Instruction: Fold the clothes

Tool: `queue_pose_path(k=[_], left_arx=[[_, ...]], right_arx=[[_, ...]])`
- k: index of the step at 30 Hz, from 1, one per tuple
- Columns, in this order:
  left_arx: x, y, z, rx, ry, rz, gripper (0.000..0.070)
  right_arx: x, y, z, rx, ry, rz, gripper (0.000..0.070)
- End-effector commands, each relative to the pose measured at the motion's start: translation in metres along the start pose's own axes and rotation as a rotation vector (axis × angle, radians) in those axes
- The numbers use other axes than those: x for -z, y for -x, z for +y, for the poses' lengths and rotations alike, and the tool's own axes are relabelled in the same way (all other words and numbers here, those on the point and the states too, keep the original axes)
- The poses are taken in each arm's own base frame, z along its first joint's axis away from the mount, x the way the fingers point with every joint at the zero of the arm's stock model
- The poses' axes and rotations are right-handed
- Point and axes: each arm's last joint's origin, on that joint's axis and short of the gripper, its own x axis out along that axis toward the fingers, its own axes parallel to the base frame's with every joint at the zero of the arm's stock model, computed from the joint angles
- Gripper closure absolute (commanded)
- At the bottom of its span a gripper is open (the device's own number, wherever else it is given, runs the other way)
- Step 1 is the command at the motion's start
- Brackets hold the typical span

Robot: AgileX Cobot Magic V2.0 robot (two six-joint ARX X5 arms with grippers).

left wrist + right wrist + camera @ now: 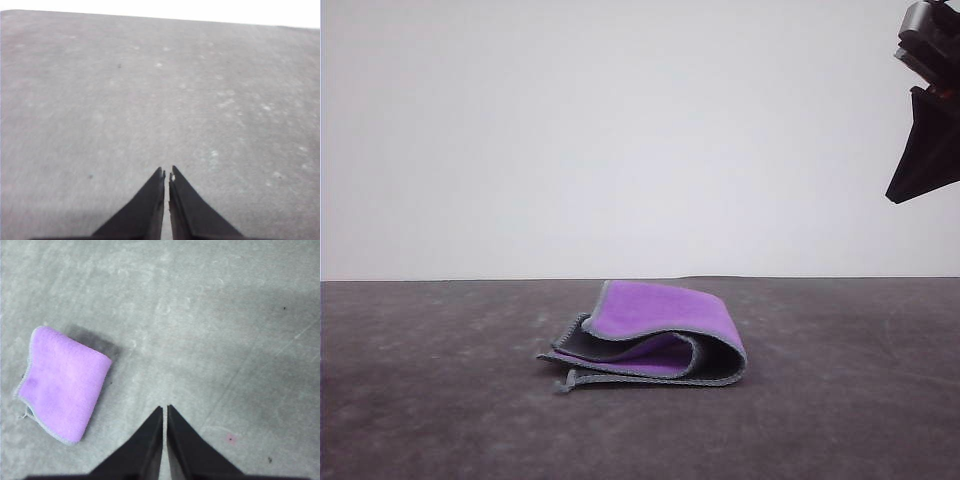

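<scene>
Left hand (pixel 167 175) closed above grey table (pixel 150 90)

cloths: one, a folded purple and charcoal cloth (pixel 655 335) with grey stitched edging
visible layers in the fold: about three, seen from the front
grippers: two, the left gripper (pixel 166 173) and the right gripper (pixel 165 408)
fingers per gripper: two, black and pointed
tables: one, a grey table (pixel 430 400)
</scene>
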Motion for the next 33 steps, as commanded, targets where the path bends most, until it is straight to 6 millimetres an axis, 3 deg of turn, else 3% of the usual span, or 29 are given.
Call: queue_pose_path(k=[1,13,33], left_arx=[[0.004,0.002,0.001,-0.005,0.027,-0.031,0.0700],[0.031,0.003,0.004,-0.017,0.057,-0.080,0.0700],[0.031,0.002,0.004,-0.018,0.056,-0.083,0.0700]], right_arx=[[-0.005,0.000,0.000,-0.001,0.023,-0.014,0.0693],[-0.005,0.000,0.000,-0.001,0.024,-0.015,0.0693],[-0.005,0.000,0.000,-0.001,0.023,-0.014,0.0693]])
